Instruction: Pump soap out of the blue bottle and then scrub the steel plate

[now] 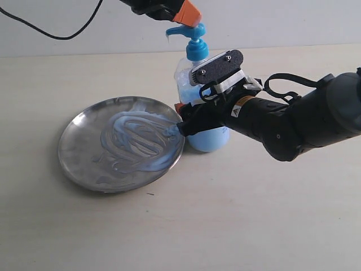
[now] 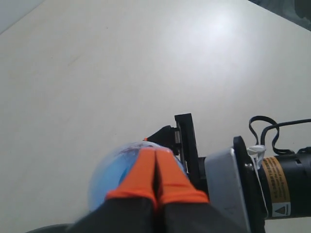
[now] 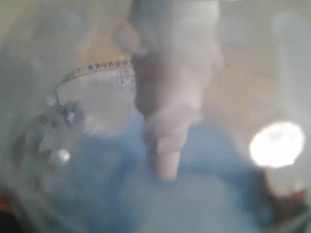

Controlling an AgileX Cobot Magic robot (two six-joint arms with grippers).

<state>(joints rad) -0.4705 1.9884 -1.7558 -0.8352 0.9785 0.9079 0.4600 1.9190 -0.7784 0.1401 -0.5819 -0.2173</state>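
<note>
Bottle [image 1: 210, 140] | clasped within right hand [image 1: 198, 97] | left hand [image 1: 189, 16] atop pump [image 1: 195, 35]

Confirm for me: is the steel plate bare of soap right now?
No, swirls of pale blue soap are smeared across the middle of the steel plate.

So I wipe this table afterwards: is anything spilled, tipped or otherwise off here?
Nothing stands out. The soap is smeared inside the steel plate, none visible on the table. The blue bottle stands upright beside the plate's rim, gripped by the right gripper.
</note>
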